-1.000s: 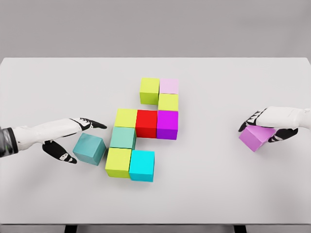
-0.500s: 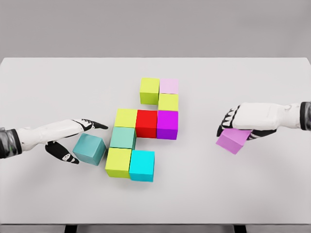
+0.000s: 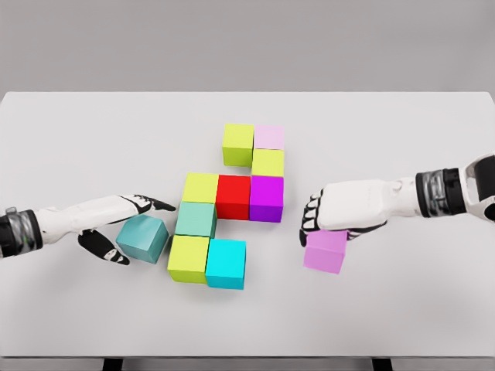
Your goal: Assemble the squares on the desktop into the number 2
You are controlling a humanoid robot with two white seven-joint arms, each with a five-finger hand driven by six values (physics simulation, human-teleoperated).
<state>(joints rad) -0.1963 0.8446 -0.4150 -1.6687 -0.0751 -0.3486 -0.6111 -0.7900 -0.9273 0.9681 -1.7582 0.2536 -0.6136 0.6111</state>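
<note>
A: Where do the coloured cubes sit?

B: On the white tabletop (image 3: 402, 139), clustered around the middle of the frame. At the top, a lime-green cube (image 3: 238, 144) touches a pale pink cube (image 3: 269, 137), with a yellow-green cube (image 3: 268, 162) right below the pink one. The middle row runs left to right: another yellow-green cube (image 3: 200, 188), a red cube (image 3: 233, 195), a bright purple cube (image 3: 267, 198), all touching. Below the left end sits a sea-green cube (image 3: 195, 219), then a lime cube (image 3: 188, 258) with a cyan cube (image 3: 226, 263) pressed against its right side.

A: And the right hand?

B: The right hand (image 3: 334, 218) reaches in from the right edge, right of centre, fingers curled down over a light violet cube (image 3: 326, 251), gripping it from above. That cube is tilted and sits apart from the cluster, right of the cyan one.

A: The left hand?

B: The left hand (image 3: 116, 224) comes from the lower left, fingers extended and thumb spread, bracketing a teal cube (image 3: 142, 237) without clamping it. The teal cube lies skewed, just beside the sea-green and lime cubes.
</note>
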